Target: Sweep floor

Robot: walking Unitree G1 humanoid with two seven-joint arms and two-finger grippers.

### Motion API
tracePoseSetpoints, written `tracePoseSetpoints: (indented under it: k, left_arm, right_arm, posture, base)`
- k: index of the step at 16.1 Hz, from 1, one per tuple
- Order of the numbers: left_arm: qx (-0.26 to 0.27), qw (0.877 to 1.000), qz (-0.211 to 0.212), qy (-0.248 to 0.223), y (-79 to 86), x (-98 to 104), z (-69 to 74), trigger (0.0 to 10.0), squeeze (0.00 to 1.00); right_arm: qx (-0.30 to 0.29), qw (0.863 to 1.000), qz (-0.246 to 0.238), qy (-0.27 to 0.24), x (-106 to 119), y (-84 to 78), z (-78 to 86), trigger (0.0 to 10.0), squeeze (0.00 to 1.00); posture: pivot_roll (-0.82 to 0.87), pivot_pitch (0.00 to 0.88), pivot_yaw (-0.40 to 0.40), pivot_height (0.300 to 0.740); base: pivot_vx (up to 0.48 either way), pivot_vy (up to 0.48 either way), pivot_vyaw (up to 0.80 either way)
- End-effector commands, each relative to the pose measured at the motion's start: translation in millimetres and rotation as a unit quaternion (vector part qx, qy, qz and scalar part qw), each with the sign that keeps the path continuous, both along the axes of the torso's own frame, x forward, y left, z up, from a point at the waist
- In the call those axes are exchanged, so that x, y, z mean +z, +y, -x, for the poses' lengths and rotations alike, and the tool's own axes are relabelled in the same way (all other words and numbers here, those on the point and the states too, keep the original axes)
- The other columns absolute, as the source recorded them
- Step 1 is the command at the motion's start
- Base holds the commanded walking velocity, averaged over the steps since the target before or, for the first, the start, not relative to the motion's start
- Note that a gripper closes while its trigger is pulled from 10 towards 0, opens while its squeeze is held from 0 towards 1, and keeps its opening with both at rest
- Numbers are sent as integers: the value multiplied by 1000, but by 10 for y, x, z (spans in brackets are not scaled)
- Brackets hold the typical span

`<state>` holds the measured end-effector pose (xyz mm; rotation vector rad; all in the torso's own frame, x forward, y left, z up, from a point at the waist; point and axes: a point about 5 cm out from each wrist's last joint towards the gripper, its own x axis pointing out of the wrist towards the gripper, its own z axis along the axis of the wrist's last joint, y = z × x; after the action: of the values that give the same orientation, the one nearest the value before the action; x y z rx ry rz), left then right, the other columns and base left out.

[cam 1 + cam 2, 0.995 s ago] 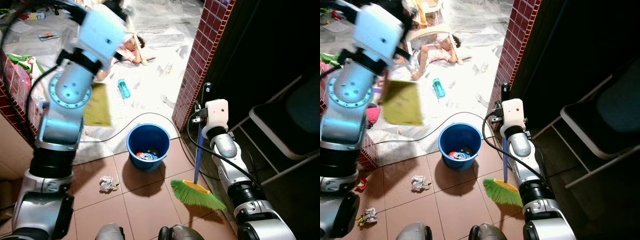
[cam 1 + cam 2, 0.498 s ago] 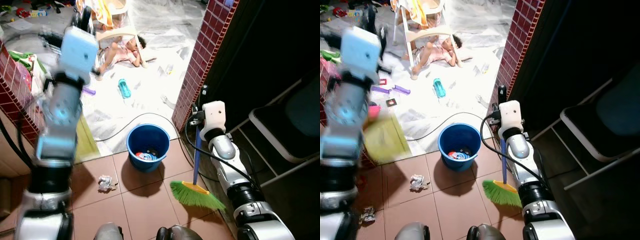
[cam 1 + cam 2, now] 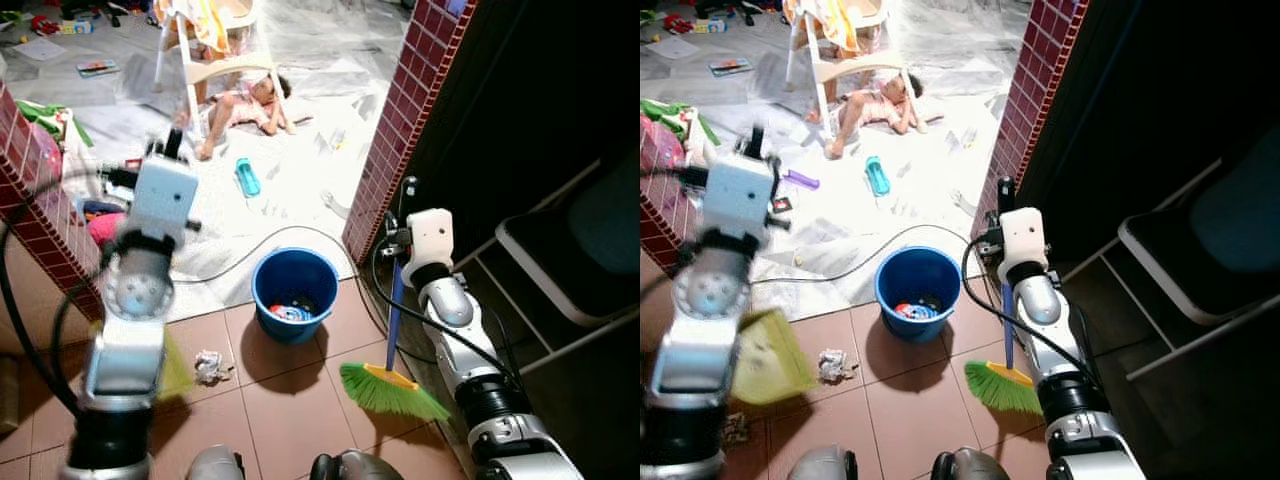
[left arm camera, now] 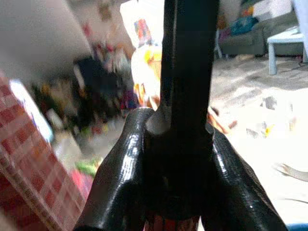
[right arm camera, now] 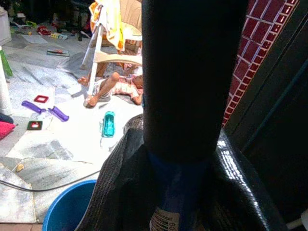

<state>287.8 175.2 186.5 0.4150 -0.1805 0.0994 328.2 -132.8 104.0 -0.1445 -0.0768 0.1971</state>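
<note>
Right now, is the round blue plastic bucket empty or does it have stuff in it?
Not empty. The round blue plastic bucket stands upright on the brown tiles, and its open top shows colourful scraps lying at the bottom; what they are is unclear.

Brown floor tiles (image 3: 290,400) meet pale marble (image 3: 300,180) beyond. A red-tiled pillar (image 3: 400,130) edges a dark doorway; a folding chair (image 3: 575,260) stands right.

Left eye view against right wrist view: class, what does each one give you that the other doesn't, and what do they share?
Left eye view: the broom's green bristles on the tiles, crumpled paper and the yellow dustpan. Right wrist view: the right gripper clamped round the blue broom handle, close up. Shared: blue bucket and teal bottle.
</note>
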Motion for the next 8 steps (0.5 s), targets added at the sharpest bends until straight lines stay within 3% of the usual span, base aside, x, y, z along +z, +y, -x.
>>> tracePoseSetpoints:
  k: [1,3,5,8]
  left_arm:
    - [-6,999,45,-6,-54,33,62,10000,0]
    - [-5,997,72,19,-81,-89,124,10000,0]
    - [15,997,72,36,-77,-183,157,10000,0]
    - [0,997,70,39,-117,-169,147,10000,0]
  right_arm:
    - [-1,1000,-4,-6,42,-14,2,10000,0]
    - [1,1000,-8,-4,33,5,8,10000,0]
    - [-4,1000,-20,2,13,1,16,10000,0]
    - [-9,1000,-22,6,-20,0,58,10000,0]
  posture:
    - [34,50,-107,740]
    - [36,49,-100,740]
    - [38,49,-99,740]
    - [34,57,-82,740]
  base:
    - [0,0,0]
    - [0,0,0]
    - [0,0,0]
    - [0,0,0]
